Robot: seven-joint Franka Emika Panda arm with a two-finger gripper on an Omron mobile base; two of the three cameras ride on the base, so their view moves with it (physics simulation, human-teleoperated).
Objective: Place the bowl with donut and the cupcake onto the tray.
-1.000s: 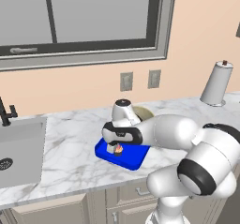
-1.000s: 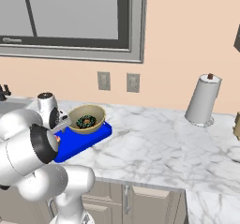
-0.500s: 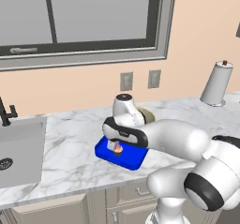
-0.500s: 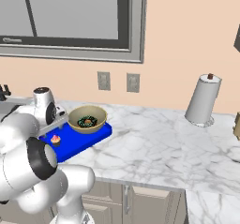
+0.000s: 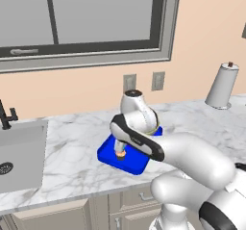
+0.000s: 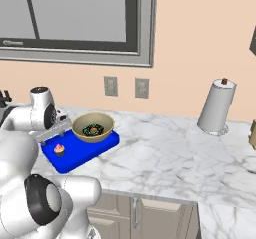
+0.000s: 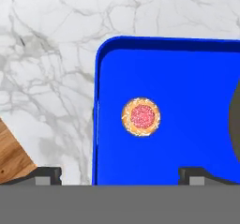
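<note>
Cupcake (image 6: 59, 148) and bowl (image 6: 93, 127) sit apart on the tray (image 6: 80, 152).

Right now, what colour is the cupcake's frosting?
Pink, on the cupcake; clearest in the right base view.

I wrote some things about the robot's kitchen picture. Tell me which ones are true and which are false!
1. The cupcake sits on the blue tray. True.
2. The bowl is empty. False: the donut lies inside it.
3. The gripper is squeezing the cupcake. False: in the hand view its finger tips stand wide apart with the cupcake beyond them, untouched.
4. The bowl rests on the tray. True.
5. A paper towel roll stands on the counter to the right of the tray. True.
6. The tray is red. False: it is bright blue.
</note>
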